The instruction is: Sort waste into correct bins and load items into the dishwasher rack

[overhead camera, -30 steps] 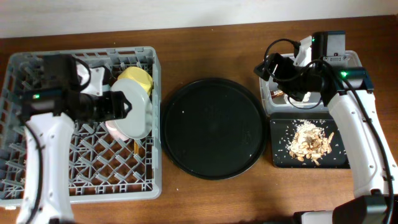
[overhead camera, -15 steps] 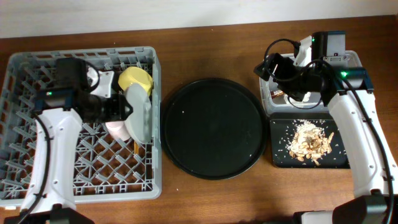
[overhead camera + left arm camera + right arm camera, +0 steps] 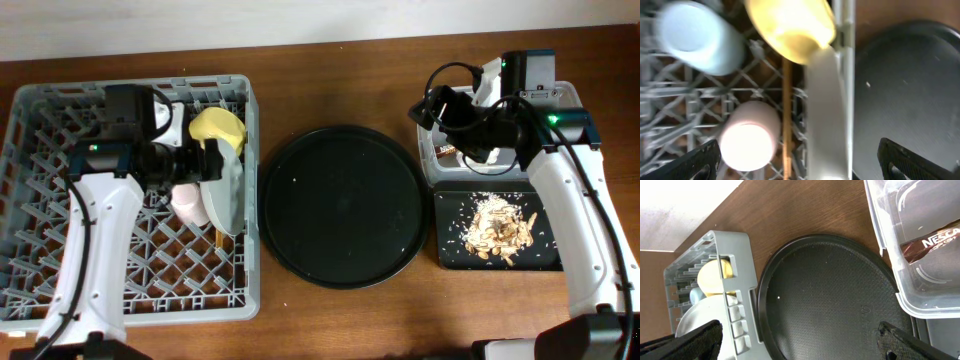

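Observation:
The grey dishwasher rack [image 3: 130, 312] holds the yellow bowl [image 3: 220, 127], the pink cup [image 3: 188, 206] and the pale plate [image 3: 229, 192], which stands on edge by the rack's right wall. My left gripper [image 3: 213, 165] is open just above the plate. The left wrist view shows the plate [image 3: 827, 110] between my wide-open fingers [image 3: 802, 164], a chopstick [image 3: 787, 115], the pink cup [image 3: 747, 141], the blue cup [image 3: 695, 37] and the bowl [image 3: 790, 25]. My right gripper [image 3: 432, 110] is open and empty by the clear tub [image 3: 570, 95], which holds a shiny wrapper [image 3: 935, 245]. I cannot make out the napkin.
The large round black tray [image 3: 345, 205] lies between the rack and the bins. The shallow black rectangular tray [image 3: 450, 255] in front of the tub holds beige food scraps [image 3: 497, 228]. The right wrist view shows the round tray [image 3: 830, 295] and the rack's corner [image 3: 735, 270].
The plate has turned from tilted face-up to standing on edge in the rack. My left arm has moved right and toward the back. The right arm has not moved.

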Motion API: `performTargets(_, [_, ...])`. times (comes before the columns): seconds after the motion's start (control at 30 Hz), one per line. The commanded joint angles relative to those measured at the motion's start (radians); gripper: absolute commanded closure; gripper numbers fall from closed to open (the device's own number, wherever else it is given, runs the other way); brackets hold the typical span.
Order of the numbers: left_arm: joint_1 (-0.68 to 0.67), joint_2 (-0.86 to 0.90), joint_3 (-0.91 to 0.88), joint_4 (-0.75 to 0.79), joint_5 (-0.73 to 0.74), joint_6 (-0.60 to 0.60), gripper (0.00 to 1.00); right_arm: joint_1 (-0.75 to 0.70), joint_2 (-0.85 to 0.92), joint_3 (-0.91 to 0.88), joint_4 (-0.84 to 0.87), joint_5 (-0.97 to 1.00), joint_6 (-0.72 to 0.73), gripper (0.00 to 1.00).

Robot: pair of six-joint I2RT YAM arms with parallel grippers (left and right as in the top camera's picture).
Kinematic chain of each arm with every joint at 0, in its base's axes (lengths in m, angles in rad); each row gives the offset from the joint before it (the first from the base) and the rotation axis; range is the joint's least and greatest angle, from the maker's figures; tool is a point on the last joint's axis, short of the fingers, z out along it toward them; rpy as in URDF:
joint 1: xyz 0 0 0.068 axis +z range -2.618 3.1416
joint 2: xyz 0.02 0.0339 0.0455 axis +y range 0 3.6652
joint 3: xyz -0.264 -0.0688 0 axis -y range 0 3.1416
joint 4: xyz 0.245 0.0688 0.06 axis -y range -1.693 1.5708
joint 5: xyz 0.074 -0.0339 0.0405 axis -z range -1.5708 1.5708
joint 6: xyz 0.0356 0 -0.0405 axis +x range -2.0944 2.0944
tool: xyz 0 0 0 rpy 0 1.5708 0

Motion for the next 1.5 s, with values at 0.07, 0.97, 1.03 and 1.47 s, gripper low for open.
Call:
performTargets(0.07, [0.008,-0.12,0.045,0.02,-0.174,-0.055,0.01,0.001,0.002,0.008,0.0,0.013,0.005,0.01])
performTargets(0.97, [0.008,-0.119,0.044,0.02,-0.172,-0.055,0.01,0.008,-0.28,0.007,-0.01,0.245,-0.034,0.01])
performTargets(1.03, [0.008,-0.119,0.044,0.02,-0.172,-0.055,0.01,0.008,-0.358,0.007,0.006,0.245,-0.129,0.01])
performTargets(1.47, [0.008,-0.119,0.044,0.02,-0.172,-0.055,0.01,0.067,-1.076,-0.365,0.441,0.484,-0.498,0.01])
